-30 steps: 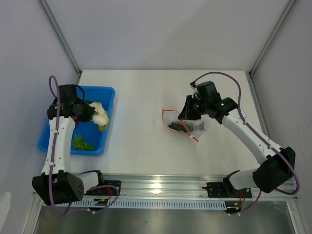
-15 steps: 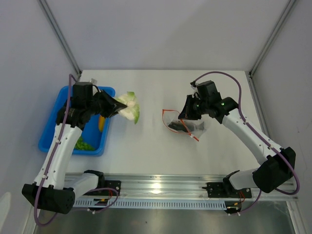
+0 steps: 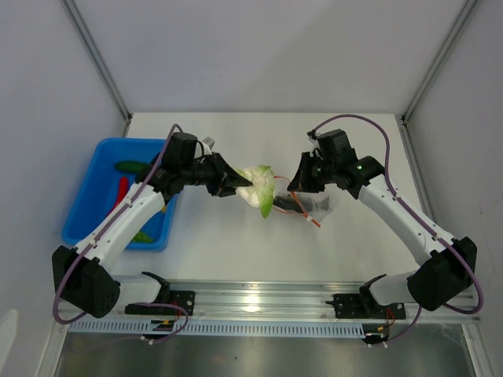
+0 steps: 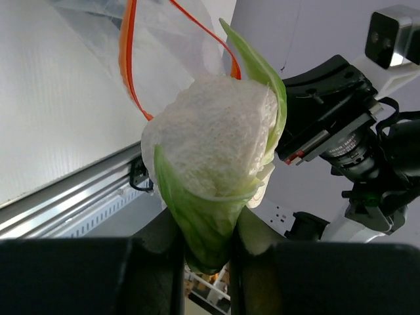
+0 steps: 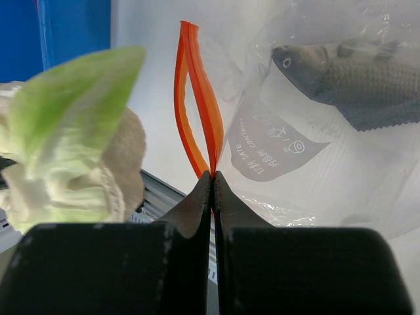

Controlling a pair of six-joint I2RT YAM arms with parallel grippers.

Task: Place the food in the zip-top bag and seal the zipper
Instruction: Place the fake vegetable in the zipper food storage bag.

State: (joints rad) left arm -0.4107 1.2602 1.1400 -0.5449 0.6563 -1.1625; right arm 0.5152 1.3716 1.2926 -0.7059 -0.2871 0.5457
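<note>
Gripping: left fingers (image 4: 157,259) clamp the leafy vegetable (image 4: 213,190) by its base, right at the zip-top bag (image 5: 315,177) mouth | right fingers (image 5: 190,210) pinched shut on the zipper (image 5: 197,98) | risk: mouth looks narrow, so the bulky leaf may snag or shove the bag.

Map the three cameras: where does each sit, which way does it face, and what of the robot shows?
Top external: above and behind the bases, looking down on the table; left arm and right arm show whole.
Left wrist: looks along its fingers at the leafy vegetable they grip; the right arm is beyond.
Right wrist: looks along its fingers, pinched on the zipper of the zip-top bag.
Shared: both wrist views show the vegetable and the zipper.
</note>
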